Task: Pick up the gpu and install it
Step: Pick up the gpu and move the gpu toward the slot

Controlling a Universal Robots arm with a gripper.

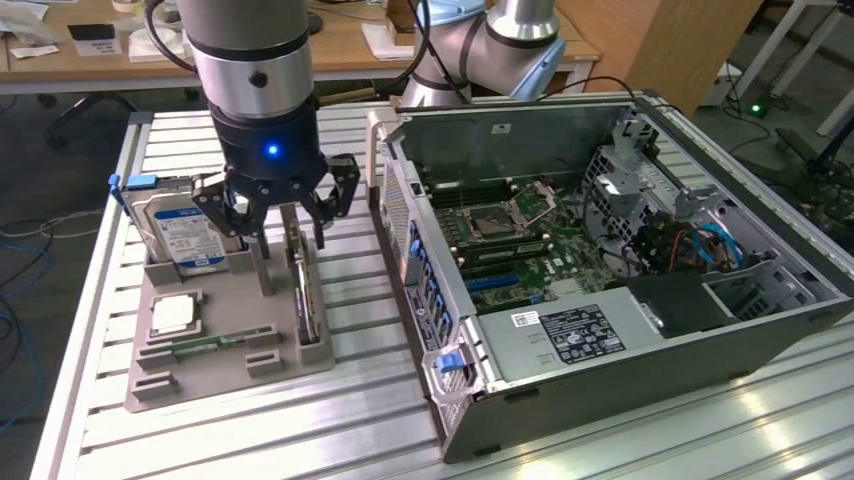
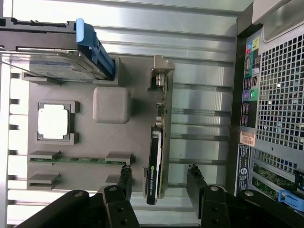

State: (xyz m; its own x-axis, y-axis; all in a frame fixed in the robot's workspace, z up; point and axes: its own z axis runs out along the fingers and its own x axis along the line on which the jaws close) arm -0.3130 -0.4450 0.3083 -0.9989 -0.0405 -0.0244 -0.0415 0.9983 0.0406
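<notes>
Gripper [image 1: 282,232]: hangs at the exterior view's centre left, over the grey tray [image 1: 200,378]. Jaws spread wide, pinching nothing.

Fingers [image 2: 125,183]: flank one end of the gpu [image 2: 156,161] in the wrist view, one on each side. Gap visible on both sides, no contact seen.

Gpu: stands on its long edge in a slot along the tray's side nearest the computer case [image 1: 747,330]. Silver bracket at the end away from the fingers. Dark labelled face turned toward the tray's middle. Not yet in the case.

Tray: rests flat on the slatted metal counter [image 1: 267,440], in the exterior view's lower left. Also holds:
- a hard drive [image 1: 184,228] with a blue-white label, upright at the far end, just beside the gripper
- a square silver processor chip [image 1: 174,315], lying flat in its pocket
- a narrow green memory stick [image 1: 200,347], lying between two clips toward the near end

Computer case: lies on its side at the exterior view's right, just beside the tray, side panel off. Motherboard [image 1: 527,250] exposed inside. Perforated rear panel faces the tray.
</notes>
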